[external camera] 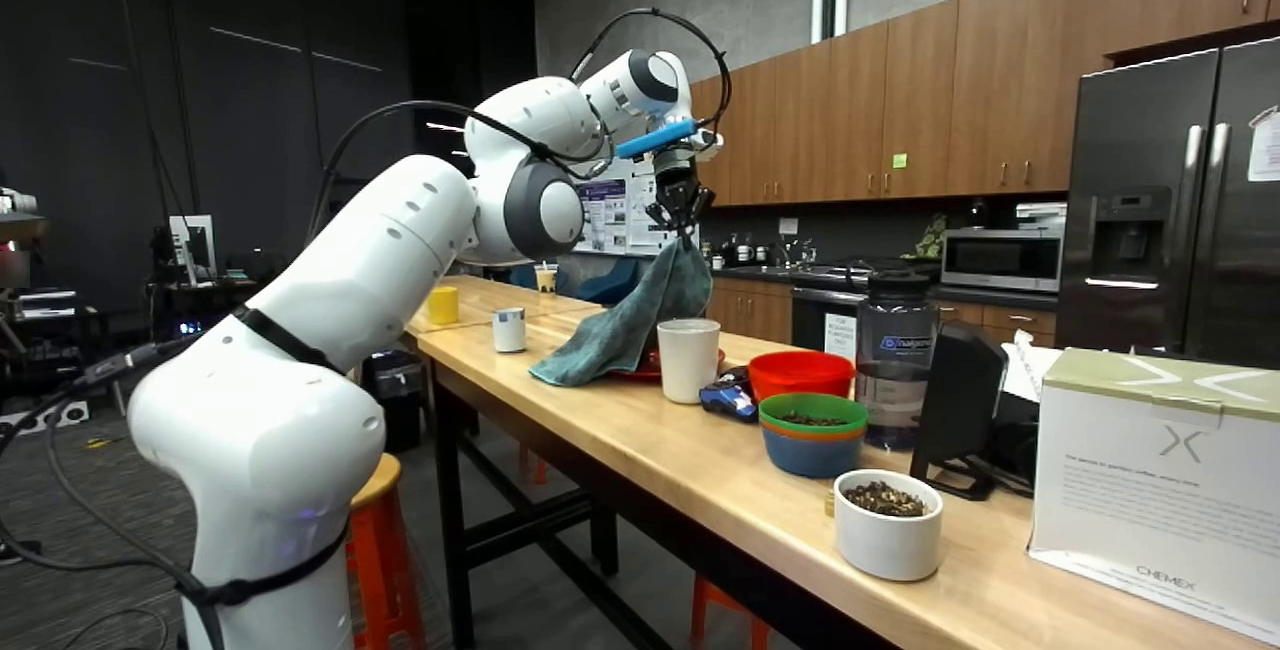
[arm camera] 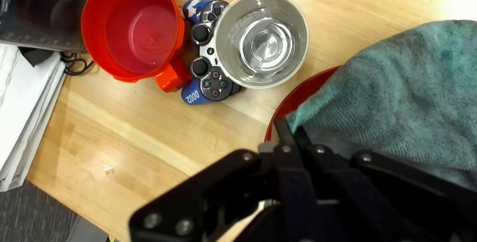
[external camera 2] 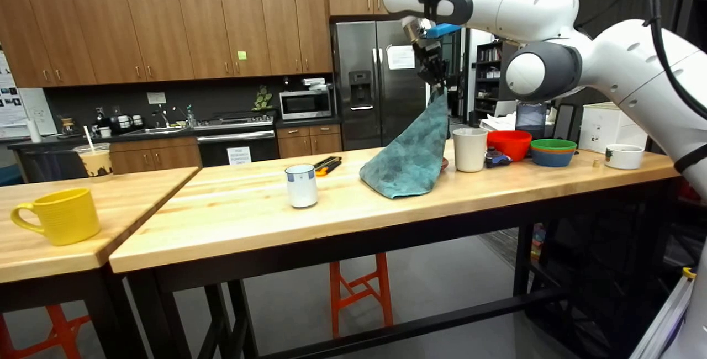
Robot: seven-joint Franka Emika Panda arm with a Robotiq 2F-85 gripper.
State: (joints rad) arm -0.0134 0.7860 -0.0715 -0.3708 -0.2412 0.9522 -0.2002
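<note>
One hand (arm camera: pixel 293 129), nearly closed, pinching teal cloth (arm camera: pixel 406 96)

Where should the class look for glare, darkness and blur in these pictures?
Wrist view: bright glints inside the pale cup, the table washed out at top right, the pincer soft toward the bottom edge; an exterior view: the background at left nearly black.

Wooden tabletop (external camera 2: pixel 237 212) — teal cloth (external camera 2: pixel 411 154) (lower end only), small cup (external camera 2: pixel 302 186), tall cup (external camera 2: pixel 470 150), game controller (arm camera: pixel 207 53).
</note>
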